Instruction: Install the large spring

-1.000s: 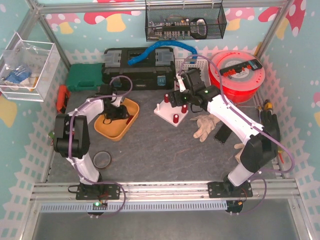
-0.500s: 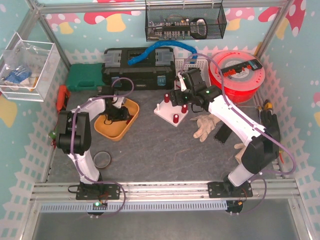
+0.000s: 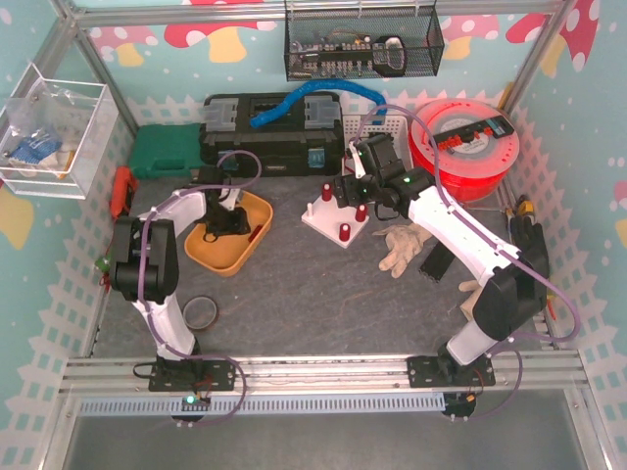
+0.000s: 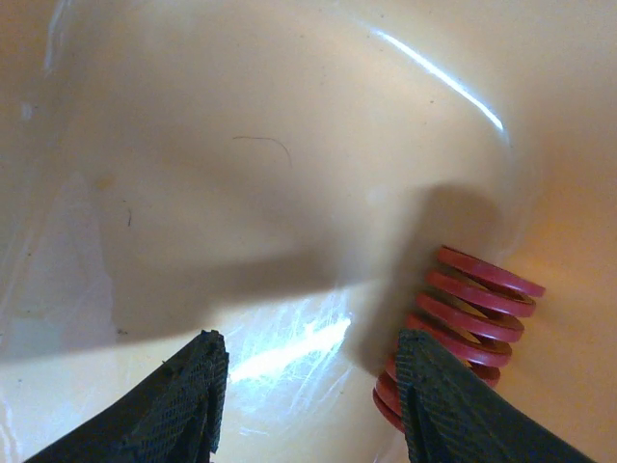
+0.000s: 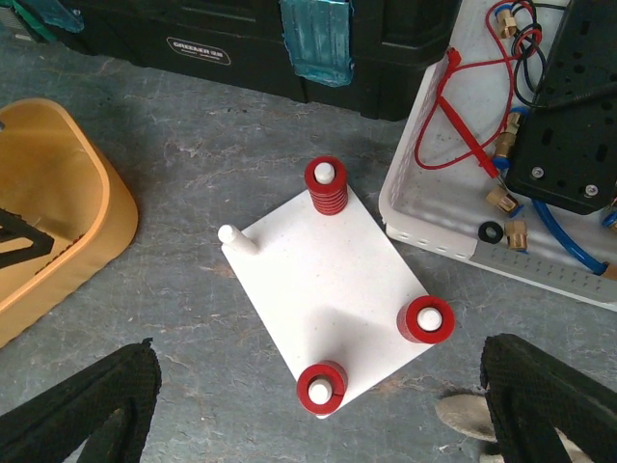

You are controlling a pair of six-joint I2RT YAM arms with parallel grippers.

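- The left claw (image 4: 308, 410) is down inside the orange tub (image 4: 289, 145). Its two black fingers (image 4: 183, 405) stand apart. Only bare tub floor shows between them, so it holds nothing.
- The big red spring (image 4: 472, 309) is in the tub too, close to the tub wall. In the wrist view it sits by the finger on the right, partly hidden behind it. It is not in the gap.
- The spring's long way runs on a slant, from near that fingertip up and away toward the tub wall.
- I think the left claw must slide sideways toward the spring. It needs a finger on each side before it squeezes.
- The right claw (image 5: 313, 415) hangs outside the tub, over the white board (image 5: 333, 289) beside it. Its fingers are wide apart and hold nothing.
- Three pegs on the board wear red springs (image 5: 326, 193). The corner peg (image 5: 229, 235) nearest the tub is bare, so the big spring likely goes there.
- The left arm is much nearer the spring, so it looks like the one to grab it.
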